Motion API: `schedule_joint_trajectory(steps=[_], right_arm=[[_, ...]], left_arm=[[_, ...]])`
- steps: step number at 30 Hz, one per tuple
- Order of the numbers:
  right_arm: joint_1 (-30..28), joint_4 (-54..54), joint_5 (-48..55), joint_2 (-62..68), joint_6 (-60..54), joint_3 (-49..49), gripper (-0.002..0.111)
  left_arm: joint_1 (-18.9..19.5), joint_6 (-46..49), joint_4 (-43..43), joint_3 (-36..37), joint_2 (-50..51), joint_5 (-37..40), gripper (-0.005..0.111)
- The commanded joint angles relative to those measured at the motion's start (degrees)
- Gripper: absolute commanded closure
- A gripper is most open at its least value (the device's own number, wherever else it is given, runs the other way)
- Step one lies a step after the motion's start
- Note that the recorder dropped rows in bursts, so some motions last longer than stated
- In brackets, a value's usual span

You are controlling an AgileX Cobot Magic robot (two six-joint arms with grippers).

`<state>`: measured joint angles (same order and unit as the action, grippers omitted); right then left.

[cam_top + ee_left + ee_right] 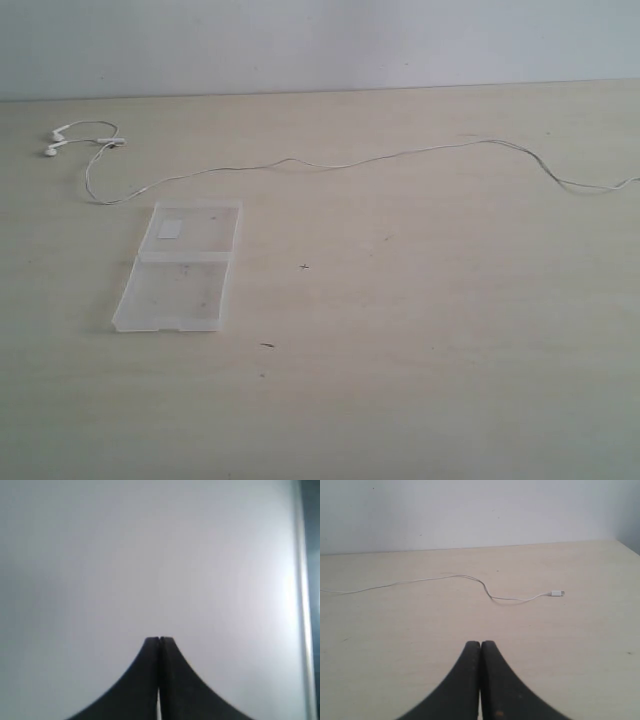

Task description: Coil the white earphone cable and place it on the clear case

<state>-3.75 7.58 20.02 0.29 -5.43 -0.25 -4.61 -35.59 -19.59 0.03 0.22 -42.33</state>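
Shut on nothing — left gripper (pixel 159 639) before a blank pale surface, right gripper (pixel 480 643) levelled low over the table (pixel 570 645).
Strung across the upper exterior frame, white earphone cable (pixel 340 166): earbuds (pixel 52 145) upper left, other end off the right edge. Just below its left loop, not touching — clear case (pixel 180 295), opened flat, sticker (pixel 171 229) on the far half. Tan table open at centre and right; white wall (pixel 320 40) behind.

Earphone cable (pixel 440 149) cut at edge
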Motion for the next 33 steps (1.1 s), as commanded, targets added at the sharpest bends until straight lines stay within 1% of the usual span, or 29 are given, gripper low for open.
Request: schedule_joint_trajectory(steps=[1,3,5,7,8,10,11,12,14,16,18,19,21,23,24,25,27,30,33], right_arm=[[-0.24,-0.14,-0.85,-0.29,-0.43,0.25,0.108],[-0.24,-0.14,-0.85,-0.29,-0.43,0.25,0.108],[-0.24,-0.14,-0.85,-0.29,-0.43,0.25,0.108],[-0.24,-0.14,-0.85,-0.29,-0.43,0.25,0.108],[-0.24,-0.14,-0.85,-0.29,-0.43,0.25,0.108],[-0.24,-0.14,-0.85,-0.29,-0.43,0.25,0.108],[-0.24,-0.14,-0.85,-0.29,-0.43,0.25,0.108],[-0.24,-0.14,-0.85,-0.29,-0.43,0.25,0.108],[-0.24,-0.14,-0.85,-0.29,-0.43,0.25,0.108],[-0.24,-0.14,-0.85,-0.29,-0.43,0.25,0.108],[-0.24,-0.14,-0.85,-0.29,-0.43,0.25,0.108],[-0.24,-0.14,-0.85,-0.29,-0.43,0.25,0.108],[-0.24,-0.14,-0.85,-0.29,-0.43,0.25,0.108],[-0.24,-0.14,-0.85,-0.29,-0.43,0.25,0.108],[-0.24,-0.14,-0.85,-0.29,-0.43,0.25,0.108],[-0.24,-0.14,-0.85,-0.29,-0.43,0.25,0.108],[-0.24,-0.14,-0.85,-0.29,-0.43,0.25,0.108],[-0.24,-0.14,-0.85,-0.29,-0.43,0.25,0.108],[-0.24,-0.14,-0.85,-0.29,-0.43,0.25,0.108]], left_arm=[[0.08,-3.22,-2.12,-0.03,-0.22,-13.66,0.107],[0.08,-3.22,1.36,-0.03,-0.22,-13.02,0.107],[0.08,-4.16,4.33,-0.89,-0.22,-9.49,0.107],[0.08,-5.46,7.63,-3.59,-0.22,1.26,0.107],[0.08,-5.47,9.2,-5.12,-0.22,10.04,0.107],[0.08,-4.9,15.26,-9.69,1.19,29.5,0.107],[0.19,-2.88,17.55,-11.17,3.01,32.8,0.107],[0.31,0.35,18.63,-12.6,6.44,31.63,0.107],[0.31,0.55,18.63,-14.7,12.18,27.64,0.107],[0.31,-2.23,18.63,-18.25,18.63,25.44,0.107],[0.31,-3.52,17.77,-23.37,26.47,26.59,0.107],[0.16,-3.51,15.52,-25.66,29.59,28.67,0.107],[-0.52,-3.62,5.46,-31.86,37.28,35.92,0.107],[-1.82,-3.62,-2.85,-37.29,45.19,42.97,0.107],[-2.73,-3.62,-5.28,-40.16,49.12,46.56,0.107],[-3.48,-3.01,-6.29,-43.05,52.25,49.48,0.107],[-5.5,1.49,-6.55,-48.99,59.96,57.02,0.107],[-8.79,11.63,-5.6,-57.87,70.67,68.26,0.107],[-10.36,24.12,-0.58,-68.0,81.86,80.68,0.107]])
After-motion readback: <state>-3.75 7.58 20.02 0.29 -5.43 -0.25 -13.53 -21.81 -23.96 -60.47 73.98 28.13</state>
